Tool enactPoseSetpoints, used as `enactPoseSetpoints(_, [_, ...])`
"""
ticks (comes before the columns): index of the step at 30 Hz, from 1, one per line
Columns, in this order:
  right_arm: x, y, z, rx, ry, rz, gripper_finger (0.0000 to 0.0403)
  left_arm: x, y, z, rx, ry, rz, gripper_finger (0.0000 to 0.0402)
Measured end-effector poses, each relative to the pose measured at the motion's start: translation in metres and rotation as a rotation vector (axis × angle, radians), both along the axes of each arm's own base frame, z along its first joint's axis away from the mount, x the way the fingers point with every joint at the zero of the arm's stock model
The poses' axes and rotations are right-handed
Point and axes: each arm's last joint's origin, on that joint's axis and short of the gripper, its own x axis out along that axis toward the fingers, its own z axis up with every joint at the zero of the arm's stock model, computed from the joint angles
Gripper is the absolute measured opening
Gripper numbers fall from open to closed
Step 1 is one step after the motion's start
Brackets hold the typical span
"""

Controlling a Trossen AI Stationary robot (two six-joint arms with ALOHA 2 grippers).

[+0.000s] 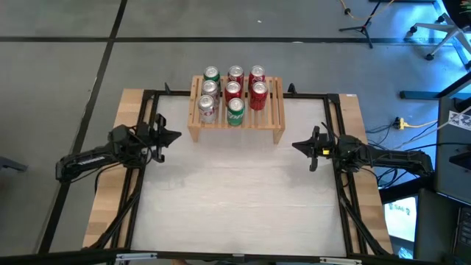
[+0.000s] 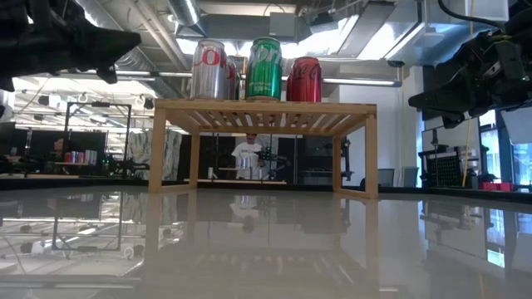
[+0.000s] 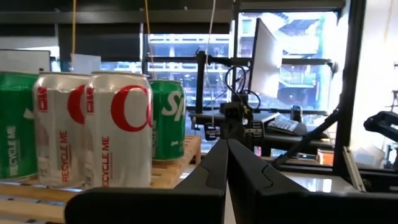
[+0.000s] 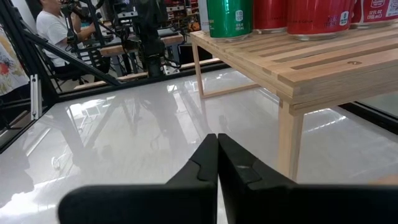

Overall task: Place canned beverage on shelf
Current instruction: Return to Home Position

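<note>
The light wooden shelf (image 1: 237, 110) stands on its side legs at the table's far middle. Several cans stand upright on its slatted top: red (image 1: 258, 95), green (image 1: 235, 112) and silver (image 1: 207, 108) ones; the low view shows a silver can (image 2: 209, 70), a green can (image 2: 265, 69) and a red can (image 2: 304, 80). My left gripper (image 1: 176, 135) is shut and empty, left of the shelf and above the table. My right gripper (image 1: 296, 145) is shut and empty, right of the shelf. In its wrist view, the left gripper (image 3: 226, 144) points past the silver cans (image 3: 118, 137).
The white tabletop (image 1: 235, 199) lies bare in front of the shelf, framed by black rails (image 1: 140, 191). A person (image 2: 248, 156) sits in the room beyond the table, seen under the shelf.
</note>
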Motion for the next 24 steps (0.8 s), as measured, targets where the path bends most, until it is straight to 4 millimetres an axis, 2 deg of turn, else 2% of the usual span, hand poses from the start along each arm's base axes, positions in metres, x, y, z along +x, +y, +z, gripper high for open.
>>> enactPoseSetpoints(5, [0.000, 0.000, 0.000, 0.000, 0.000, 0.000, 0.0002, 0.001, -0.002, -0.001, 0.006, 0.017, -0.060, 0.0000])
enactPoseSetpoints(16, [0.000, 0.000, 0.000, 0.000, 0.000, 0.001, 0.0002, 0.004, -0.001, -0.021, -0.160, 0.205, -0.106, 0.0000])
enactPoseSetpoints(24, [0.000, 0.000, 0.000, 0.000, 0.000, 0.001, 0.0002, 0.005, -0.005, -0.021, -0.095, 0.215, -0.140, 0.0000])
